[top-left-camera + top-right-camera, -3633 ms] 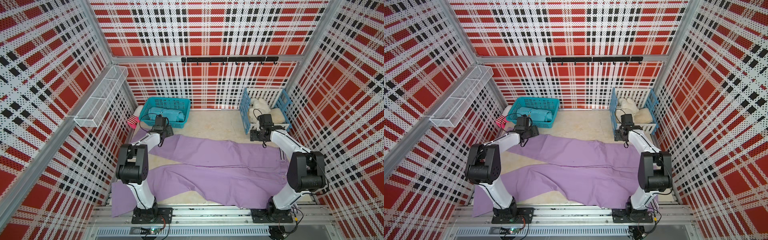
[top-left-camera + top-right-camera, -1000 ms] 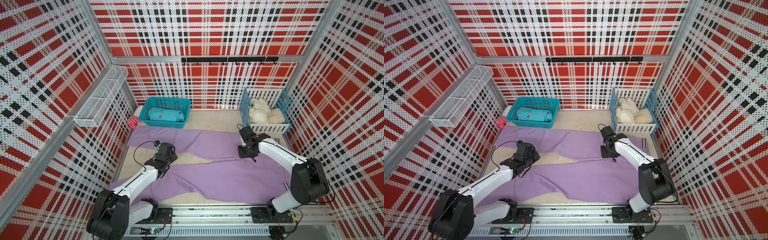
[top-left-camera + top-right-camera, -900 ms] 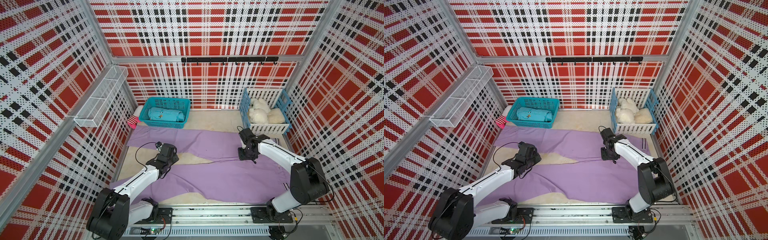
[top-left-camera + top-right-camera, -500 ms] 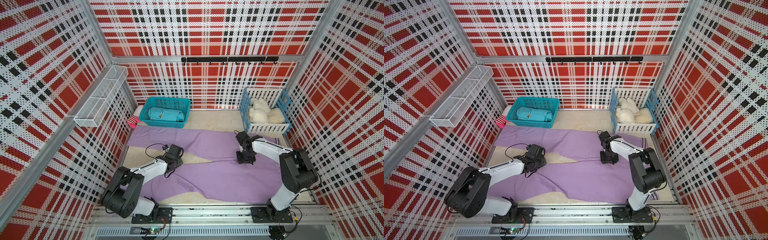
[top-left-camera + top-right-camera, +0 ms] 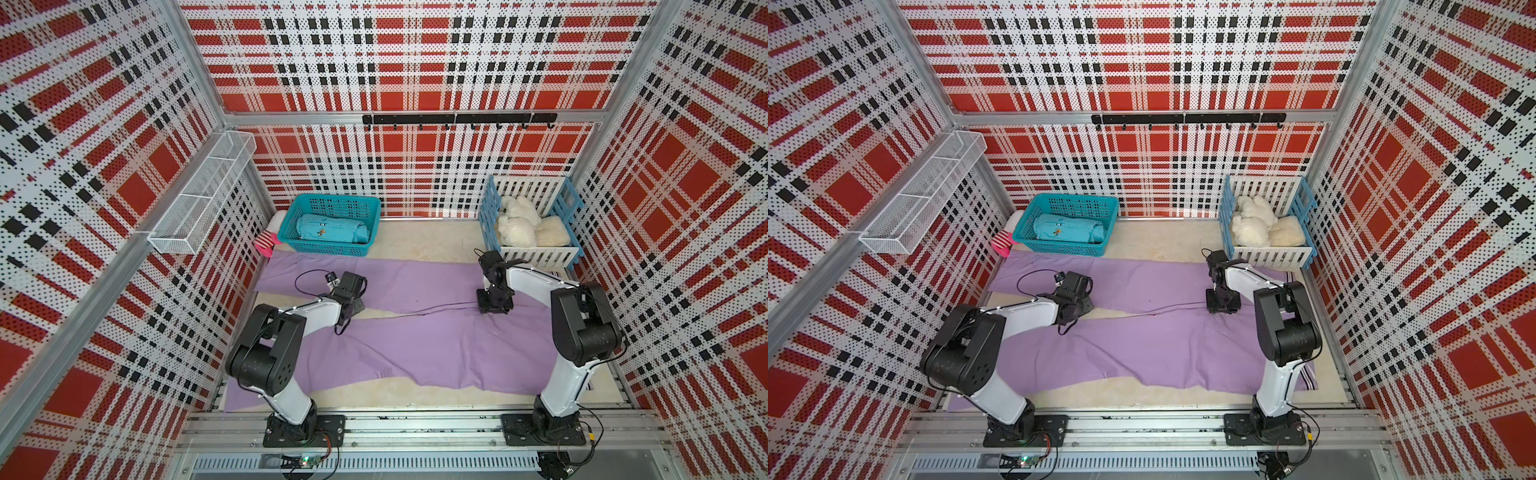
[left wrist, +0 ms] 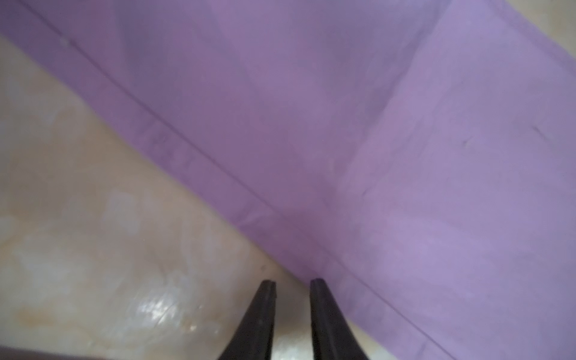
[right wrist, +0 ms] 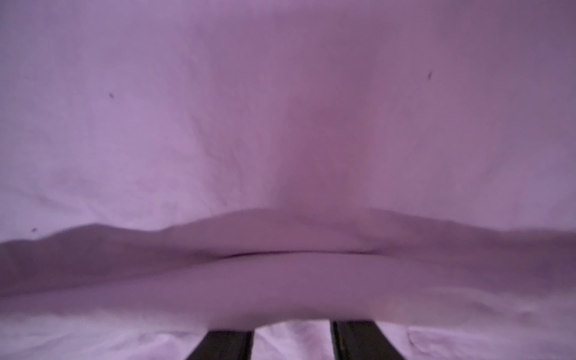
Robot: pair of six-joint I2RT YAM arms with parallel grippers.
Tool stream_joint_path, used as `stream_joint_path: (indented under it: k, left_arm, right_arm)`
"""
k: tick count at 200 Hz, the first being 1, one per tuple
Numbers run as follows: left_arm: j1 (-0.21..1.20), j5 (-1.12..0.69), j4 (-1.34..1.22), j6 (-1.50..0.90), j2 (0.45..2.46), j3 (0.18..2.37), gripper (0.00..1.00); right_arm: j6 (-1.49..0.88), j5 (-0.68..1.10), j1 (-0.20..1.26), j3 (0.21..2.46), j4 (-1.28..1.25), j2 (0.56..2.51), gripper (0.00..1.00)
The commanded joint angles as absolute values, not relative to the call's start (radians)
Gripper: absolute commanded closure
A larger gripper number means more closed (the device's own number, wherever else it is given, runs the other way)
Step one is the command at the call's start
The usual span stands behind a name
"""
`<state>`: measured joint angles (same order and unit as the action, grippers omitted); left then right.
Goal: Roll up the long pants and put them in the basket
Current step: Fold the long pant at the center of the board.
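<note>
The long pants (image 5: 415, 349) (image 5: 1142, 349) lie flat across the table in both top views, legs to the left and striped waistband (image 5: 1308, 380) at the near right. My left gripper (image 5: 355, 306) (image 5: 1081, 306) points down at the near edge of the far leg. In the left wrist view it (image 6: 291, 282) stands slightly open, bare table between the fingers and one tip against the hem (image 6: 374, 156). My right gripper (image 5: 493, 306) (image 5: 1223, 306) presses down near the crotch. Its fingers (image 7: 224, 343) stand apart, tips hidden behind a raised fold of pants (image 7: 280, 280).
A teal basket (image 5: 336, 198) at the back left holds a rolled teal garment (image 5: 332, 228). A pink striped sock (image 5: 266, 243) lies beside it. A blue-and-white crate (image 5: 536, 255) with white plush sits at the back right. A wire shelf (image 5: 199, 199) hangs on the left wall.
Both grippers came from the far edge to the middle of the pants. In the last second the left gripper moved toward the back and the right arm reached a little farther back.
</note>
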<state>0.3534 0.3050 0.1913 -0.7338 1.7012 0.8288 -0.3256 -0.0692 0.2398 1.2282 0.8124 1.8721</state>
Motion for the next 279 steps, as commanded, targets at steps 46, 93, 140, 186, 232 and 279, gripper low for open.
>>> stream_joint_path:
  k: [46,93,140,186,232,279]
  left_arm:
    - [0.397,0.358,0.329,-0.806,1.529,0.844,0.79]
    - [0.416,0.348,0.455,-1.047,1.097,0.558,0.81]
    - [0.266,0.279,0.579,-0.952,1.130,0.566,0.79]
    - [0.088,0.226,0.548,-0.815,1.340,0.622,0.78]
    - [0.053,0.170,0.416,-0.792,1.480,0.544,0.79]
    - [-0.029,0.151,0.323,-0.713,1.629,0.618,0.79]
  right_arm:
    - [-0.253,-0.189,0.225,1.392,0.876,1.830,0.57]
    - [-0.261,-0.194,0.221,1.339,0.998,1.655,0.56]
    - [-0.276,-0.234,0.140,1.248,1.049,1.682,0.56]
    - [-0.261,-0.211,0.112,1.213,1.015,1.753,0.55]
    - [-0.252,-0.152,0.109,1.136,0.904,1.852,0.55]
    - [-0.207,-0.137,0.066,1.179,0.810,1.929,0.55]
